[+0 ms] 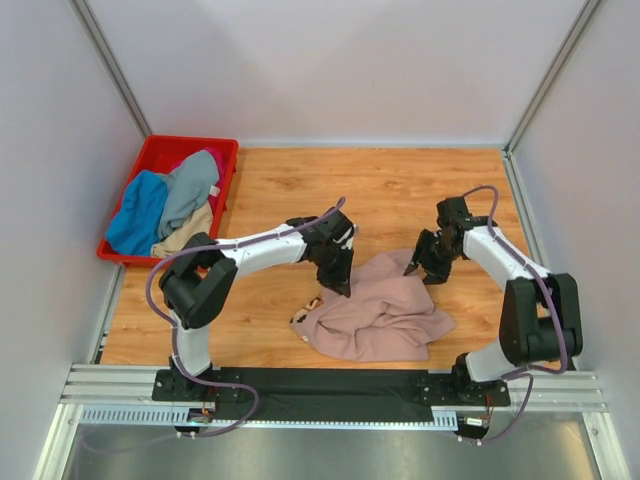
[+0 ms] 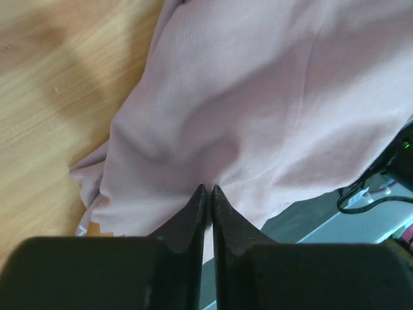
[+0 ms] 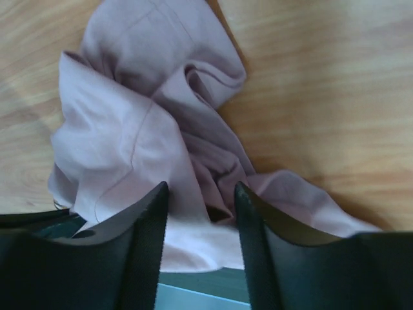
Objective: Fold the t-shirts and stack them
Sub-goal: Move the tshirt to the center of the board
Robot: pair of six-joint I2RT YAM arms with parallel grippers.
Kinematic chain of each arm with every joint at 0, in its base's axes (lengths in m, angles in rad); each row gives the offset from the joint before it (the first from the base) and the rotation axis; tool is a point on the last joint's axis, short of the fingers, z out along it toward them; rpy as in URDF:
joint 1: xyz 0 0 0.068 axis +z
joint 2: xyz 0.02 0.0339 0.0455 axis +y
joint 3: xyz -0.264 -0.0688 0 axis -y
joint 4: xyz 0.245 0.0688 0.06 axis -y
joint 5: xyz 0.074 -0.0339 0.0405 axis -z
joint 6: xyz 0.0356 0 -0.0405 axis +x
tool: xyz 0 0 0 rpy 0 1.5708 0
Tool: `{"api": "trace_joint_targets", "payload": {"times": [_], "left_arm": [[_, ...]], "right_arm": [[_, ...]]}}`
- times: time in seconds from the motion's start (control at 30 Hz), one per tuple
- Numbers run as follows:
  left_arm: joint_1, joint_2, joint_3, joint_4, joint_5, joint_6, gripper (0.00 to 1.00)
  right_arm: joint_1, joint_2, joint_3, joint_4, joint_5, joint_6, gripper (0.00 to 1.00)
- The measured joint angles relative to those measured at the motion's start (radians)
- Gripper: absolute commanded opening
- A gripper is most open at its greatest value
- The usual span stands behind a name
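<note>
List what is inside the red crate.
The red crate holds a heap: blue cloth, grey cloth, tan cloth and a sliver of magenta cloth. The heap hides most of the crate's floor and anything beneath.

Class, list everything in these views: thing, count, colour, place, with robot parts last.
pink t-shirt: one, dusty pink, crumpled on table
blue t-shirt: one, blue, in crate
grey t-shirt: one, grey, in crate
magenta t-shirt: one, magenta, crate's far corner
beige cloth: one, beige, in crate
crate: one, red, table's far-left corner
table: one, wood-brown, under everything
rail: one, silver, near edge
left arm: one, white-black, near left
right arm: one, white-black, near right
left gripper: one, black, shut on pink t-shirt
right gripper: one, black, open over pink t-shirt
</note>
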Motion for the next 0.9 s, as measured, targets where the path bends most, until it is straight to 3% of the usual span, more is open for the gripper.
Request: {"api": "trace_joint_targets", "payload": {"times": [0.03,0.07,0.1,0.2,0.37,0.47,0.63,0.73,0.8,0.83,0.9], "left_arm": [[-0.002,0.01,0.023,-0.015,-0.004,0.003,0.0],[0.0,0.015,0.05,-0.042,-0.012,0.005,0.0],[0.006,0.019,0.083,-0.079,-0.021,0.01,0.0],[0.042,0.023,0.242,-0.228,-0.058,0.018,0.0],[0.12,0.014,0.672,-0.476,-0.227,0.079,0.0],[0.137,-0.086,0.73,-0.514,-0.273,0.09,0.0],[0.121,-0.399,0.323,-0.451,-0.22,0.065,0.0],[0.102,-0.438,0.144,-0.419,-0.168,0.054,0.01],[0.095,-0.44,0.052,-0.371,-0.135,0.047,0.15],[0.092,-0.446,-0.005,-0.341,-0.103,0.038,0.32],[0.091,-0.47,-0.13,-0.284,-0.041,0.019,0.47]], "right_arm": [[0.0,0.034,0.0,0.027,-0.018,-0.007,0.33],[0.0,0.06,0.004,0.046,-0.031,-0.014,0.1],[0.0,0.087,0.017,0.055,-0.044,-0.021,0.0],[0.0,0.152,0.137,0.024,-0.068,-0.026,0.0],[0.039,0.172,0.594,-0.098,-0.018,-0.046,0.0],[0.095,0.091,0.728,-0.126,0.006,-0.048,0.0],[0.159,-0.146,0.51,-0.225,0.003,-0.003,0.0],[0.159,-0.188,0.42,-0.301,0.008,0.024,0.0],[0.16,-0.219,0.376,-0.337,0.021,0.031,0.0],[0.16,-0.248,0.337,-0.342,0.03,0.034,0.0],[0.158,-0.342,0.206,-0.342,0.055,0.035,0.04]]}}
